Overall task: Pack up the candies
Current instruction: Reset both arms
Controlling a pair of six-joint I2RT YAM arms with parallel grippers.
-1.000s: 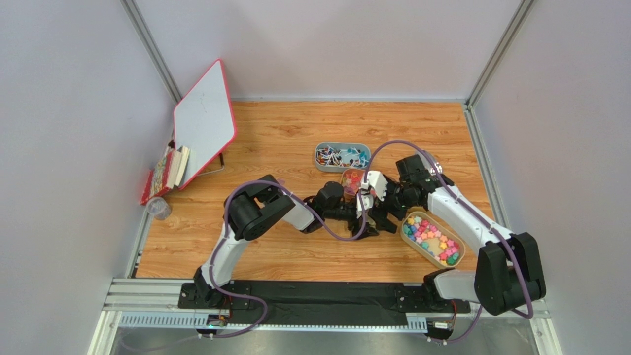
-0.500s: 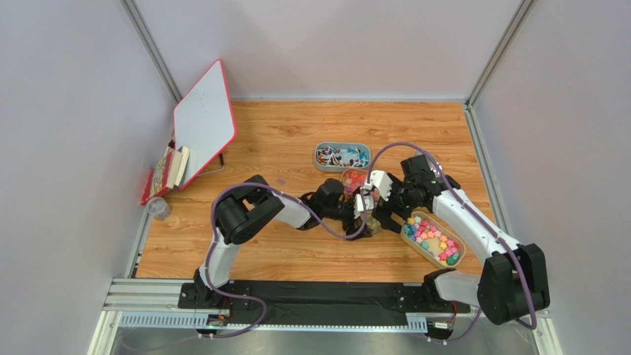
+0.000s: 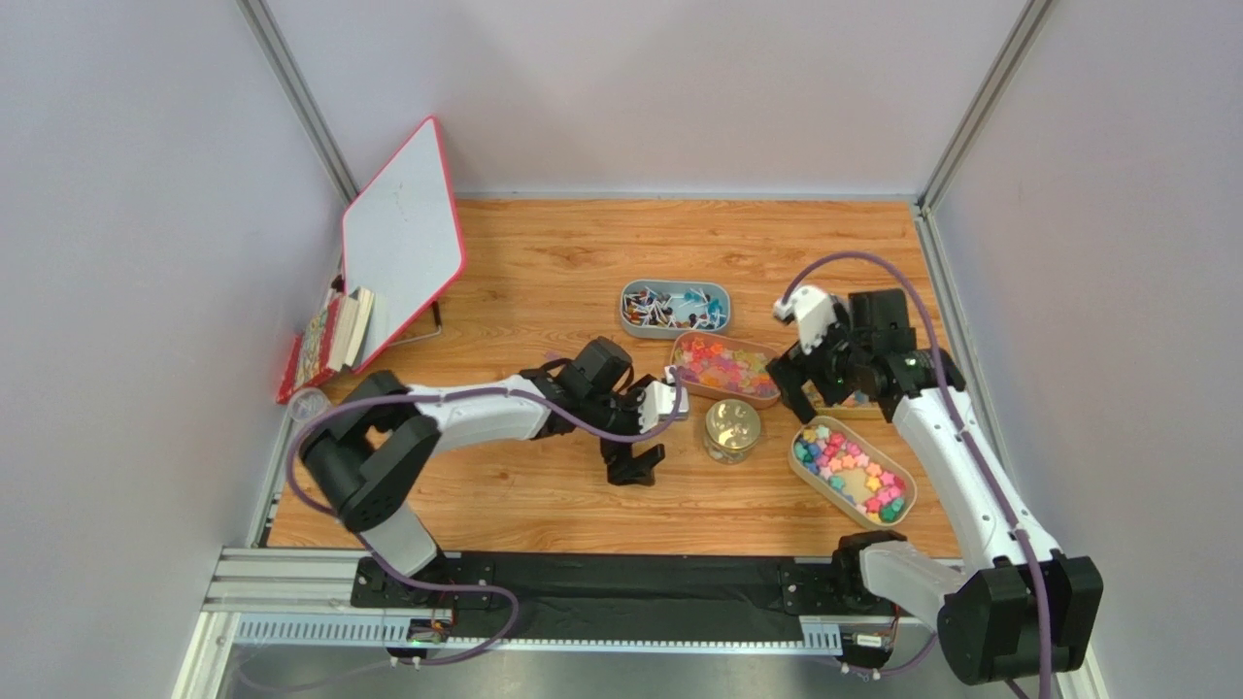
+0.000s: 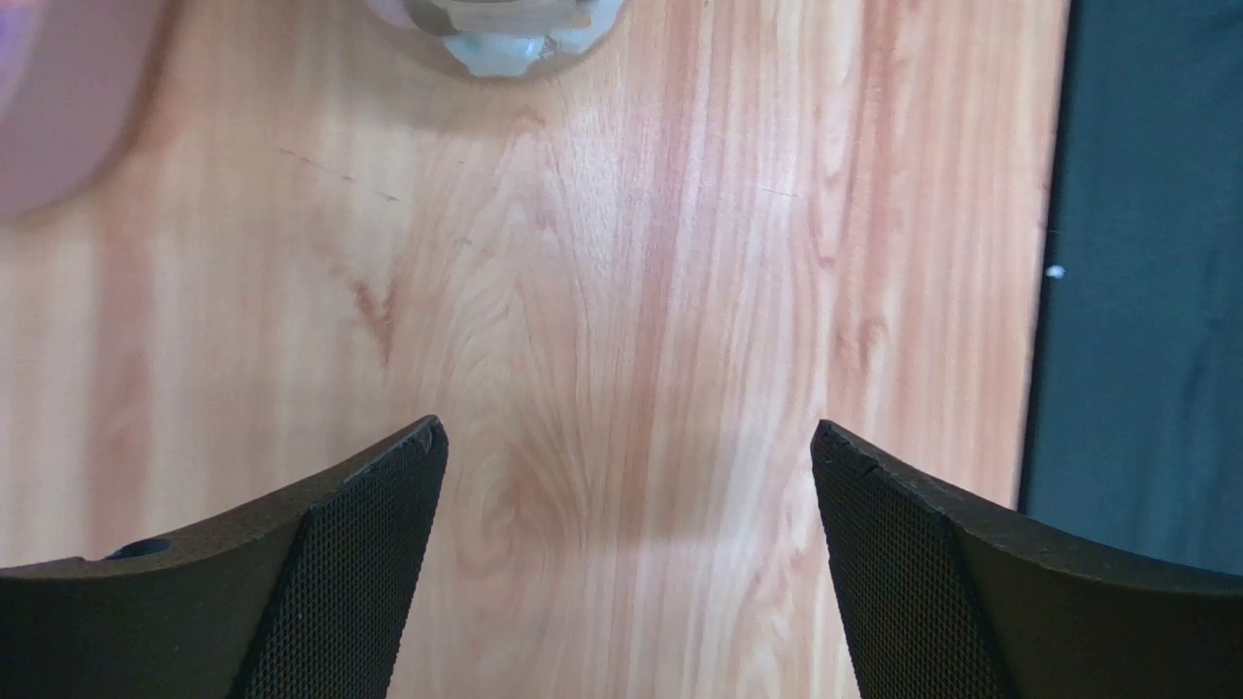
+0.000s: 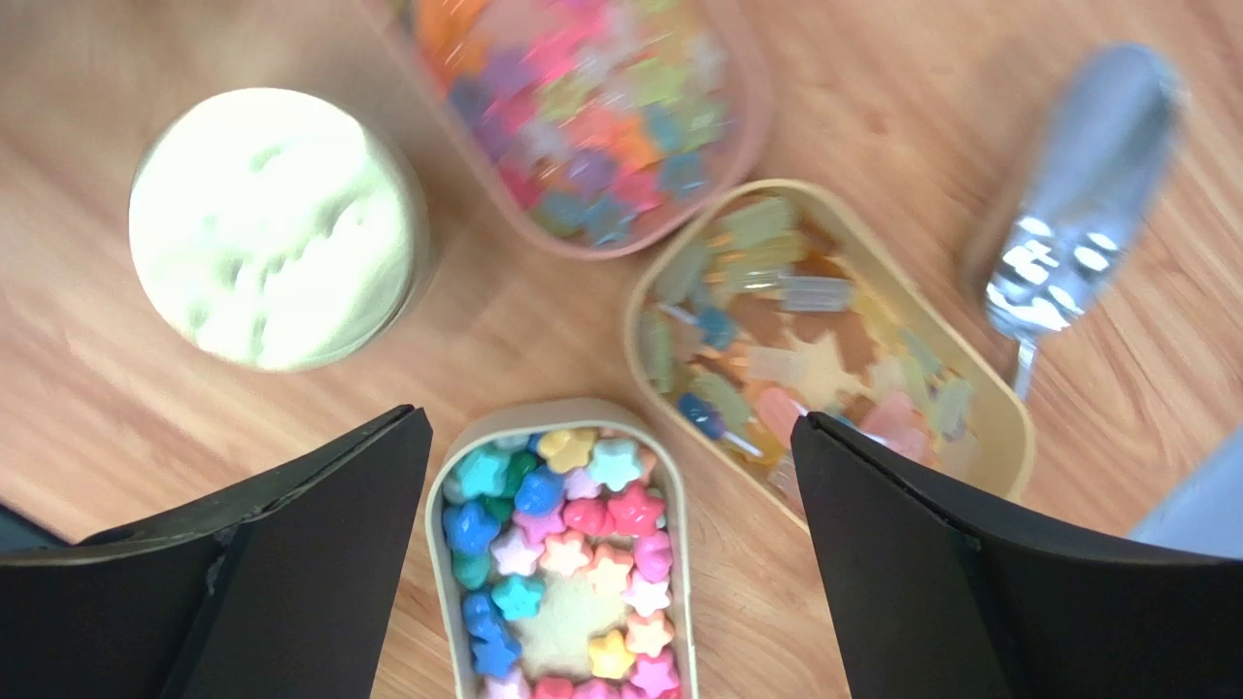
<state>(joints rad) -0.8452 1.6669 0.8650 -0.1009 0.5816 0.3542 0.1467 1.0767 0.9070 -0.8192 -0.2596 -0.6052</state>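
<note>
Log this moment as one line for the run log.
left gripper: open, empty, over bare table | right gripper: open, empty, above the candies | jar: standing between grippers, untouched

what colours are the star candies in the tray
The star candies are mixed: pink, blue, yellow and pale cream. They show best in the right wrist view.

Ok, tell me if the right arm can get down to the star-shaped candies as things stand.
Probably yes. The right gripper hangs open over the star-shaped candies, which lie uncovered in their tan tray. The left gripper is off to the side, beyond the jar.
</note>
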